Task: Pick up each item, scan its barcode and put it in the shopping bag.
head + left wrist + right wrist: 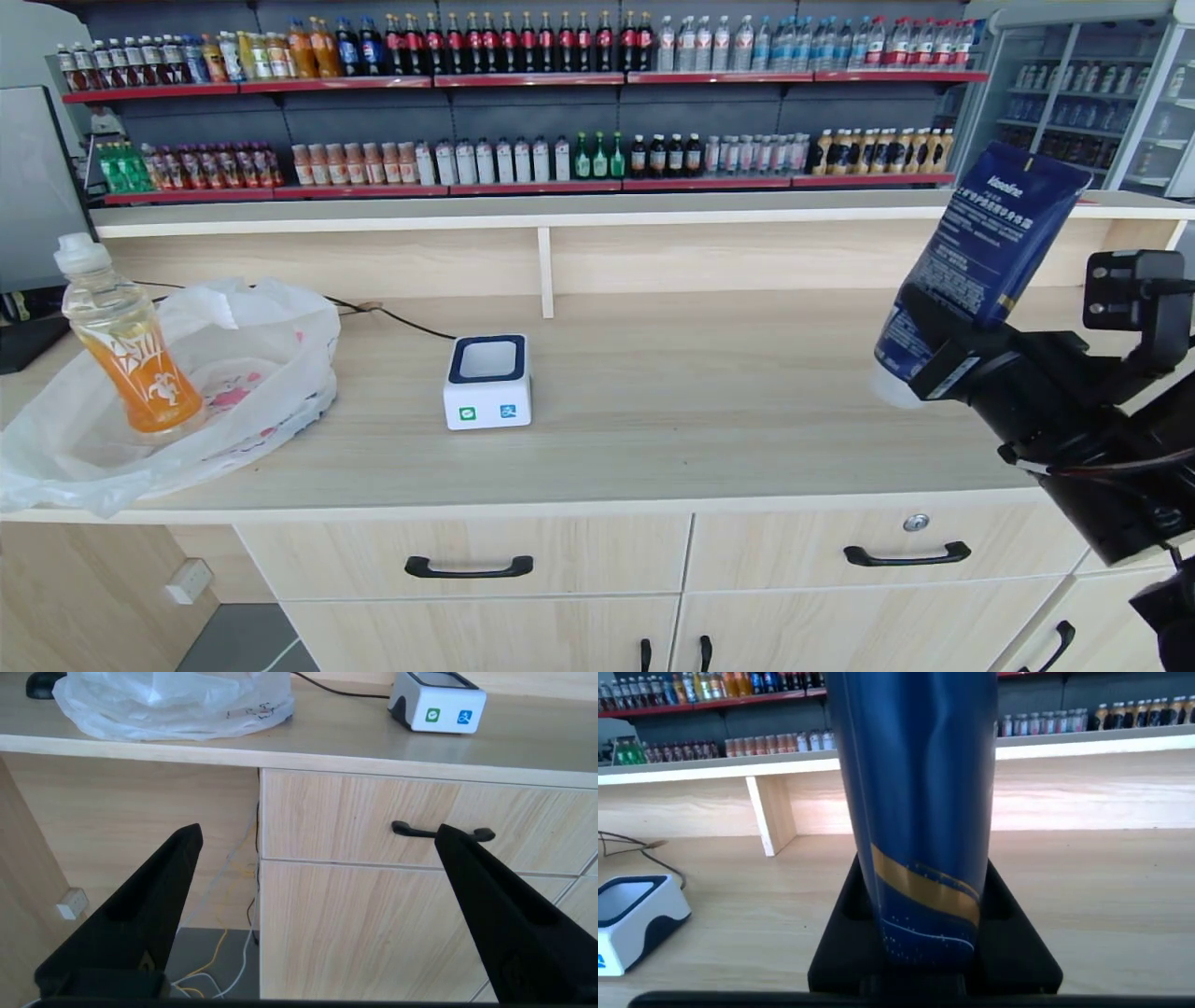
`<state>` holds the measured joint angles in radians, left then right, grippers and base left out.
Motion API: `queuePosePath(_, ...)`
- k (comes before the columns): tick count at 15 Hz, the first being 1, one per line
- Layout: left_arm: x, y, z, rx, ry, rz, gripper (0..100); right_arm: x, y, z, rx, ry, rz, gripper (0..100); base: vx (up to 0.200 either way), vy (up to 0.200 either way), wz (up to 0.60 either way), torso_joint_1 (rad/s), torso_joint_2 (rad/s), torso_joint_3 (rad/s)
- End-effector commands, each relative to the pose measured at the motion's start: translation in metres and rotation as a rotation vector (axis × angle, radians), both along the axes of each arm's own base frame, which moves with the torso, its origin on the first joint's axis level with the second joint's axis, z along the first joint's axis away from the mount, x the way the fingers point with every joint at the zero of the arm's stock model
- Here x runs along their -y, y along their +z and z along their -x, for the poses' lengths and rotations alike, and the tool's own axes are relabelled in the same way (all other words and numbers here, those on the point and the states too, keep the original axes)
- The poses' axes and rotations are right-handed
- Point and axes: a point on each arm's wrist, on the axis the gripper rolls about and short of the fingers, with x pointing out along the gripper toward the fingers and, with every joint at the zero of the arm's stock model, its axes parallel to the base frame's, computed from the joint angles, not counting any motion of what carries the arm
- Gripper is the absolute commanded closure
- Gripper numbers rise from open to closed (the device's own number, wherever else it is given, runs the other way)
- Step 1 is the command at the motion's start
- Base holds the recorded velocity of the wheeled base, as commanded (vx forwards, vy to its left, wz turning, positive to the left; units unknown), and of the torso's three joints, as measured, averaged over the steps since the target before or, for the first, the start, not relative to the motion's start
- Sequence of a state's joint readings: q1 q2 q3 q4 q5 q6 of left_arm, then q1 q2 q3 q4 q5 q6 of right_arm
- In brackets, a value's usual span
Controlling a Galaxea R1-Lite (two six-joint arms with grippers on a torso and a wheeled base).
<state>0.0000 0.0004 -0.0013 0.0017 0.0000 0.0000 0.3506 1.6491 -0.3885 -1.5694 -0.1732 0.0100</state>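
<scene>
In the right hand (936, 362) tilts a blue tube (999, 233).

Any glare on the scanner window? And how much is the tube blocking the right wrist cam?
Head view: scanner window evenly pale, no hot spot. Right wrist view: tube in the right hand covers the middle; the scanner shows beside it, window glare-free.

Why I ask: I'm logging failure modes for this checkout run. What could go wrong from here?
1. The right pincer grips the blue tube near its cap end, with most of it leaning free; it might slip on the way to the scanner.
2. The orange drink bottle leans at a slant amid the crumpled shopping bag; dropping the tube in could topple it.
</scene>
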Motion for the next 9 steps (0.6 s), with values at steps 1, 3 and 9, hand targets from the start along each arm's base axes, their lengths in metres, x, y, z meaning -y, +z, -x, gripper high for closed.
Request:
queuePosePath(1,0.0,0.0,0.0,0.001,0.0,0.0,0,0.002,0.003,0.022,0.011,0.025,-0.005,100,0.0,0.0,0.0,0.0,0.0,0.0)
queuePosePath(3,0.0,0.0,0.0,0.001,0.0,0.0,0,0.015,0.003,0.056,0.02,0.036,-0.007,100,0.0,0.0,0.0,0.0,0.0,0.0)
queuePosePath(9,0.0,0.0,0.0,0.001,0.0,0.0,0,0.016,0.016,0.077,0.013,0.285,-0.1,100,0.0,0.0,0.0,0.0,0.0,0.0)
